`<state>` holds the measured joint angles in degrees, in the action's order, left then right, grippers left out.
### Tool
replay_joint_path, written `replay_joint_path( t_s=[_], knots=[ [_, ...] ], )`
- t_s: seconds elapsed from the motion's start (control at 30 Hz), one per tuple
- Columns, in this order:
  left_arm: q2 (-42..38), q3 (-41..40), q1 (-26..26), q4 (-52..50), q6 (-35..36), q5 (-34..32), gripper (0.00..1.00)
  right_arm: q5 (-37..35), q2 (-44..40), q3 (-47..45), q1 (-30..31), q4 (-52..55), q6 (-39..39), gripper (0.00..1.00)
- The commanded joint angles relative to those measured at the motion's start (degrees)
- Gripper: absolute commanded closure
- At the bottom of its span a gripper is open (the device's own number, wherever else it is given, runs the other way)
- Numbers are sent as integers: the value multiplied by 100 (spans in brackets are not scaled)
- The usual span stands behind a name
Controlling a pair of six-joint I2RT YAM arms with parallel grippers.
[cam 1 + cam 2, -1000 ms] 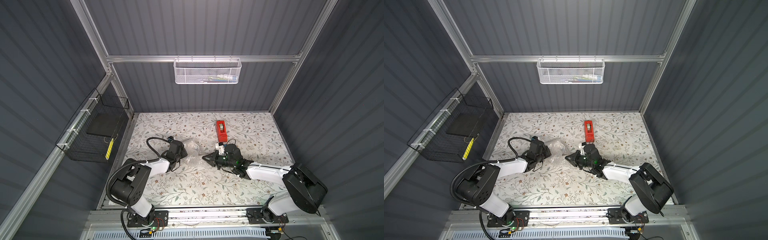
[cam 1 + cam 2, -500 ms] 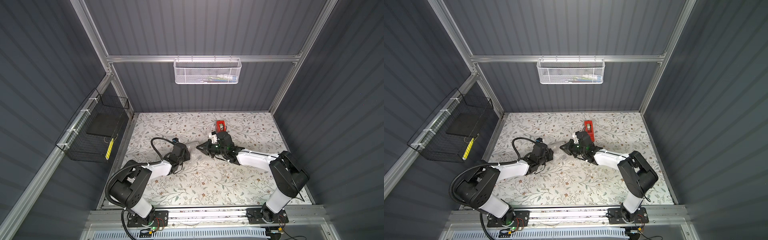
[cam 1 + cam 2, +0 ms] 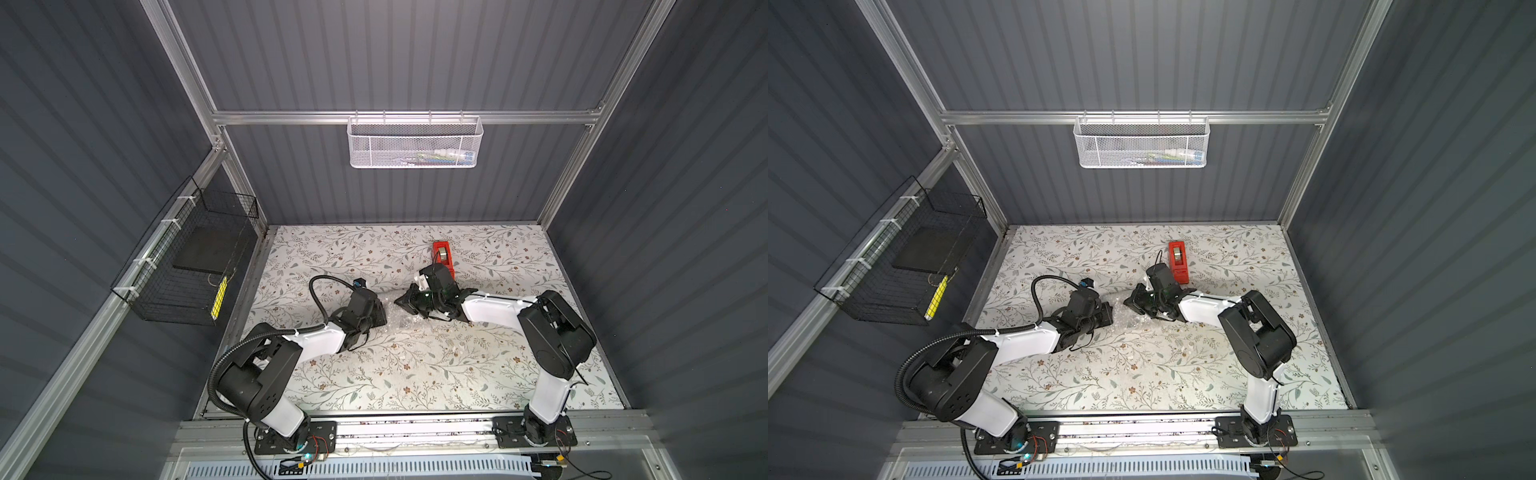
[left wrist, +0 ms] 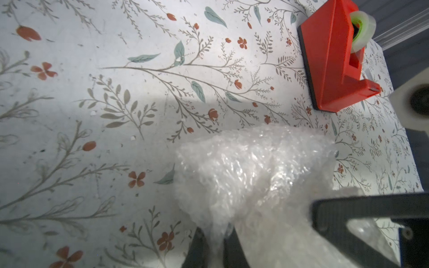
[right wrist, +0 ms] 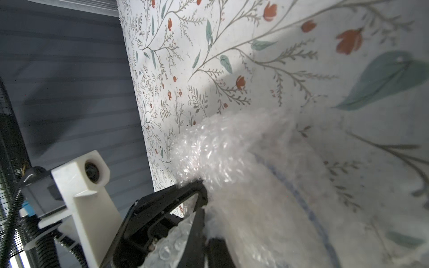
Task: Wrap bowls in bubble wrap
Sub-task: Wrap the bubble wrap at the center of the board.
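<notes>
**Wrapped bowl held between two closed grippers**

Little writing can be read. A yellow strip (image 3: 219, 295) in the black wire basket (image 3: 187, 266) on the side wall may be a label, but it is too small to make out. The same is true of the packets in the white mesh basket (image 3: 415, 143) on the back wall. The red tape dispenser (image 4: 332, 60) shows plain red sides and a clear roll on a green core.

The bubble wrap (image 3: 399, 322) sits near the middle of the floral table (image 3: 415, 374), between the two arms and just in front of the dispenser. In the left wrist view it is a crumpled, shiny, whitish mound (image 4: 255, 174), with its small bubbles catching the light. In the right wrist view the bowl (image 5: 296, 193) lies inside the wrap. It shows only as a pale round shape with a curved blue line seen through the plastic, and its pattern and centre are blurred out.

The left gripper (image 4: 214, 241) is narrowed to a thin pinch, with a fold of wrap caught between its dark fingers (image 4: 197, 246). The right gripper (image 3: 401, 300) faces it from the opposite side, close to it. Its jaws are closed together, and the wrap bunches up at its tips. The bundle rests bunched between the two grippers, on the table.
</notes>
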<state>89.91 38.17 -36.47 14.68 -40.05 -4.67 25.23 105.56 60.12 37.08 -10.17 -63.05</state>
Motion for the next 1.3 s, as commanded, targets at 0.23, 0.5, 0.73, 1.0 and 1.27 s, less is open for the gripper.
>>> replay_joint_path(
  t_s=[0.23, 0.5, 0.73, 1.0, 1.27],
  knots=[
    [256, -187, -264, -664, 519, 712, 100, -226, 465, 471, -25, 974, 636, 100],
    [412, -110, -264, -828, 673, 600, 100, -271, 867, 712, -23, 1314, 796, 100],
    [62, -38, -256, -1341, 796, -54, 75, -324, 1049, 922, -23, 1671, 899, 100],
    [-461, 133, -152, -1727, 881, -699, 45, -399, 1216, 1104, -19, 1965, 984, 100],
    [-1269, 24, 126, -1603, 871, -708, 34, -541, 1308, 1344, 27, 2393, 1110, 100]
  ],
)
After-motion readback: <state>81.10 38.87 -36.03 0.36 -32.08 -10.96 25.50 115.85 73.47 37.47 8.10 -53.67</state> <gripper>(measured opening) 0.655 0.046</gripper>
